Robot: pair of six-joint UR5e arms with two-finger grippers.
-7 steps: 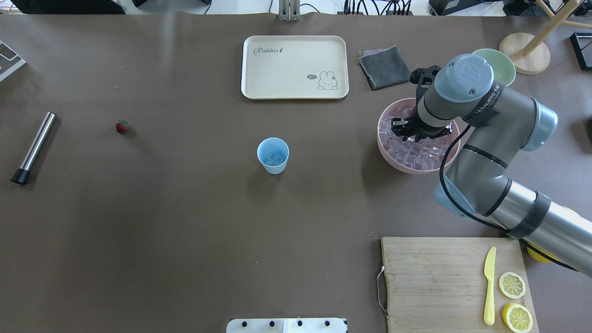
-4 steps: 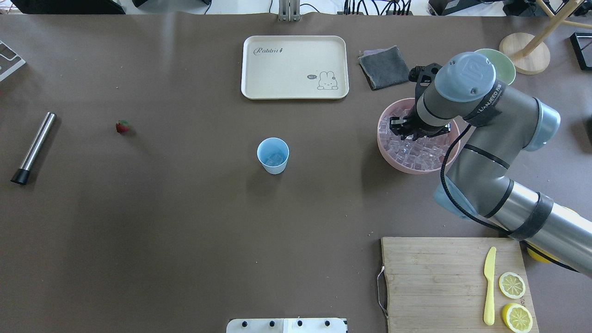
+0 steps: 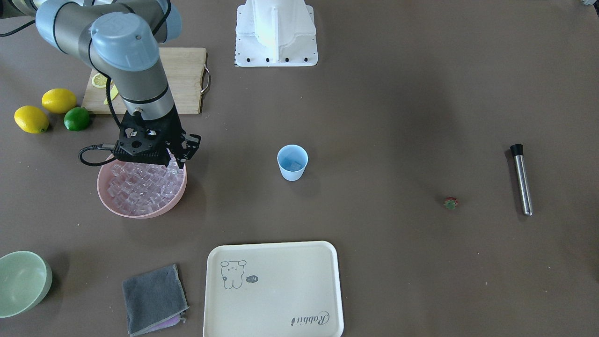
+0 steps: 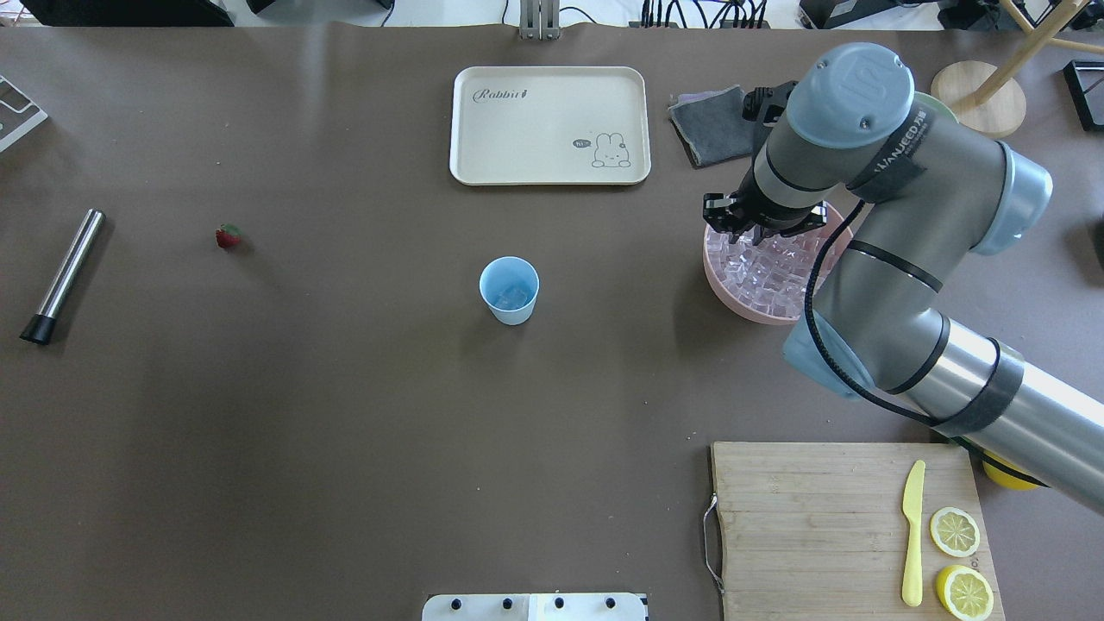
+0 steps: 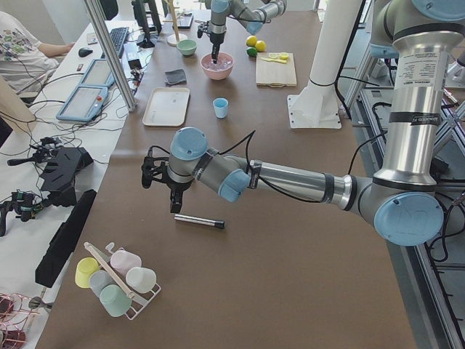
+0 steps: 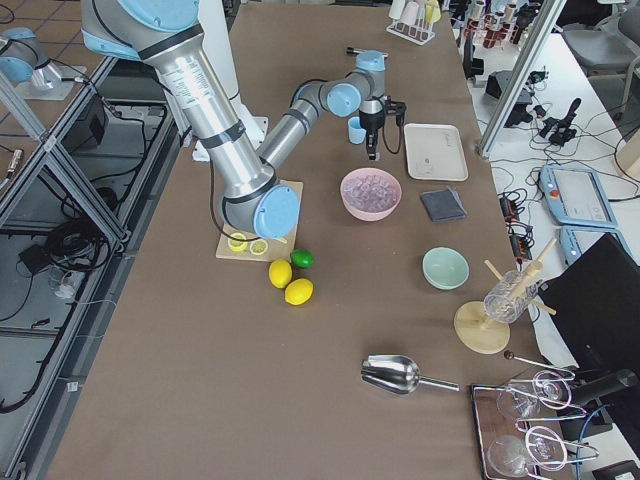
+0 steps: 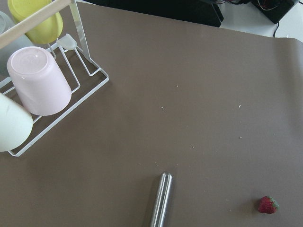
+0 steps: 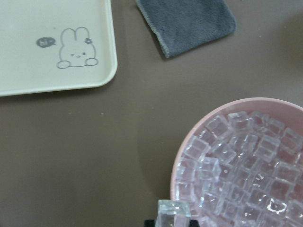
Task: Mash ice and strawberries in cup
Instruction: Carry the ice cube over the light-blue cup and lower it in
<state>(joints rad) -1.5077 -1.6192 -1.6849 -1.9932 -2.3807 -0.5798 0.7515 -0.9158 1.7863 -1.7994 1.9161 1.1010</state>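
The right gripper [image 3: 179,158] pinches one clear ice cube [image 8: 174,212] between its fingers. It hangs just above the left rim of the pink bowl [image 4: 729,297], and the heap of ice [image 3: 140,187] lies beneath it. The cup [image 4: 509,290], with a few cubes inside, stands upright well apart to that gripper's left. The strawberry [image 4: 228,235] lies even farther left, past the cup, near the left gripper [image 5: 175,206]. That gripper hovers just over a metal rod [image 5: 199,221]; its fingers are spread.
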